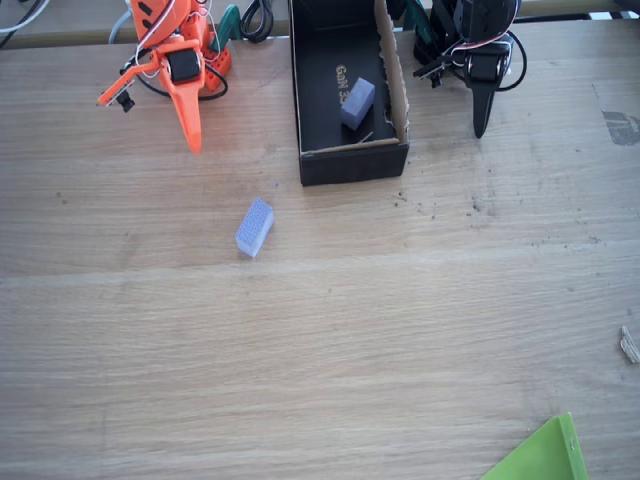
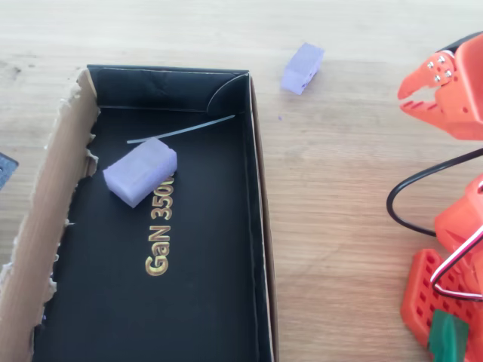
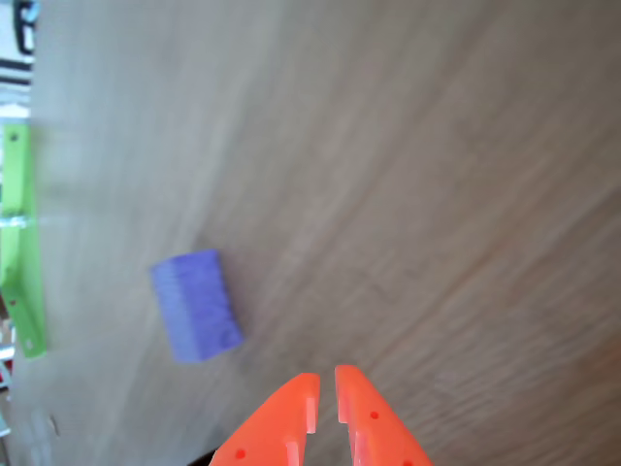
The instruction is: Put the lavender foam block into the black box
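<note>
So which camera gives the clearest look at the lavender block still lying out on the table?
The wrist view: the lavender foam block lies large and whole on bare wood, just ahead of the orange gripper. The fixed view shows it whole but small, left of the black box. The overhead view catches it small left of centre.

Pale wood-grain table (image 1: 330, 340) under soft even light.

lavender foam block (image 1: 254, 227) on table, black box (image 1: 330, 160) — upright

orange plastic arm (image 1: 175, 60) with tapered orange jaws, small screws, and black, white and red cables.
</note>
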You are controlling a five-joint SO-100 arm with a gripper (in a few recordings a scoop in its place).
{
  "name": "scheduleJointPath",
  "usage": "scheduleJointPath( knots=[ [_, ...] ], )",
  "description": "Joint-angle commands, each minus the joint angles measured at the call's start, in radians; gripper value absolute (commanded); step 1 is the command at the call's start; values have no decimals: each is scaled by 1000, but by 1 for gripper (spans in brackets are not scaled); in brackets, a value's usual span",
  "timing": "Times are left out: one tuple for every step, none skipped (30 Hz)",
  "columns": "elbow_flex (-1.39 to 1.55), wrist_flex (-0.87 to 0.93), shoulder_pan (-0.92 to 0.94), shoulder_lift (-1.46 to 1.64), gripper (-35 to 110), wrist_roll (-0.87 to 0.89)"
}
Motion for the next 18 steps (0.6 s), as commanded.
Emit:
scheduleJointPath(
  knots=[
    [-295,-25,8,-334,0,40],
    [-426,3,20,-483,0,44],
    [-565,51,35,-617,0,55],
    [-683,100,46,-721,0,57],
    [-770,138,49,-793,0,57],
    [-827,160,43,-836,0,54],
    [-848,166,32,-851,0,54],
    [-847,163,21,-848,0,54],
    [-844,156,9,-845,0,54],
    [-850,158,-9,-845,0,61],
    [-862,167,-17,-853,0,86],
    [-881,186,-20,-873,0,112],
    [-894,196,-20,-900,0,123],
    [-905,196,-17,-927,0,118],
    [-911,196,-15,-942,0,112],
    [-916,196,-15,-951,0,106],
    [-933,206,-17,-969,0,101],
    [-962,224,-18,-1006,0,104]
  ],
)
